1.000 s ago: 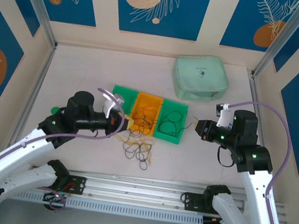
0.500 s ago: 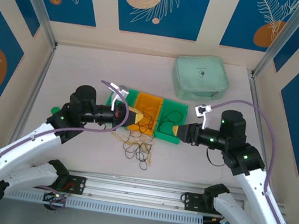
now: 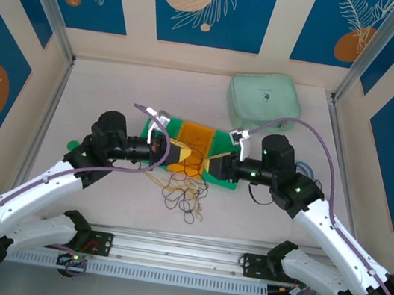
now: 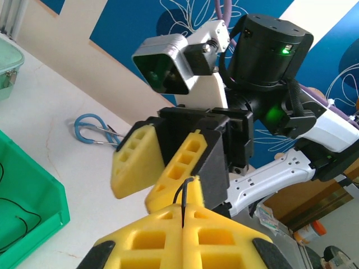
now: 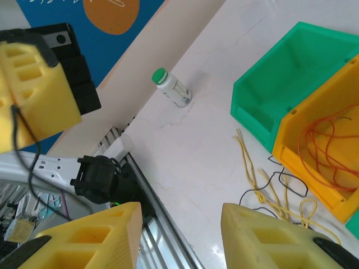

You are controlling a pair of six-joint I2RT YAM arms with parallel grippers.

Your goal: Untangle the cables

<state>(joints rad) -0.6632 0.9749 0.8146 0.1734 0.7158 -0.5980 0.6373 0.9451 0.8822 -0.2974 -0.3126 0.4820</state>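
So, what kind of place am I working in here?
Probably a lab test cell, not a home: a pale table boxed in by blue patterned wall panels and metal posts, a metal rail along the near edge, and small plastic bins of cables.

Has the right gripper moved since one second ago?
Yes. The right gripper went left: it was beside the right green bin, and now it is over that bin, near the left gripper.
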